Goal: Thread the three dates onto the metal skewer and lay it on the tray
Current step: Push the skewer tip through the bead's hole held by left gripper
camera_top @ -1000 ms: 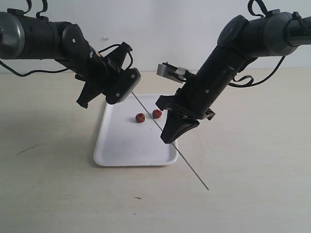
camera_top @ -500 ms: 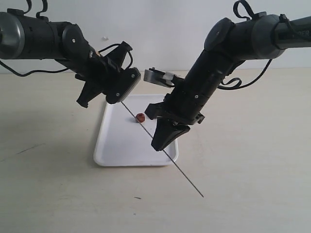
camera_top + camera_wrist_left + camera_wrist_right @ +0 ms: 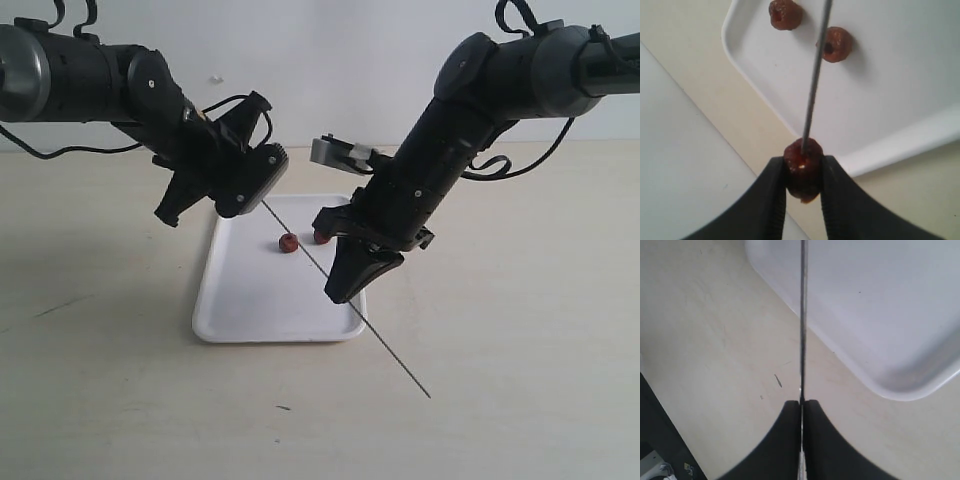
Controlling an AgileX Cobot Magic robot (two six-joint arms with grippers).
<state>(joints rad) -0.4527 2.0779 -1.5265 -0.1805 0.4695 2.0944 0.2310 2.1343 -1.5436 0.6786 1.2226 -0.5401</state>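
My left gripper [image 3: 804,161] pinches one date [image 3: 801,175], with the skewer [image 3: 815,75] tip in it. My right gripper [image 3: 801,404] clamps the skewer. Two dates [image 3: 785,13] lie unthreaded on the tray [image 3: 900,100].

we are seeing the skewer [image 3: 395,355] slanting down across the right side of the tray [image 3: 240,310] and out over the table [image 3: 100,390], barring any low pass there. the right gripper [image 3: 345,290], clamped on it, and the left gripper [image 3: 804,170], pinching the held date [image 3: 802,152] at its upper end, are crowding the tray's far and right edges. two loose dates [image 3: 288,243] [image 3: 320,237] are lying near the far rim. the tray's near left part is lying open from above.
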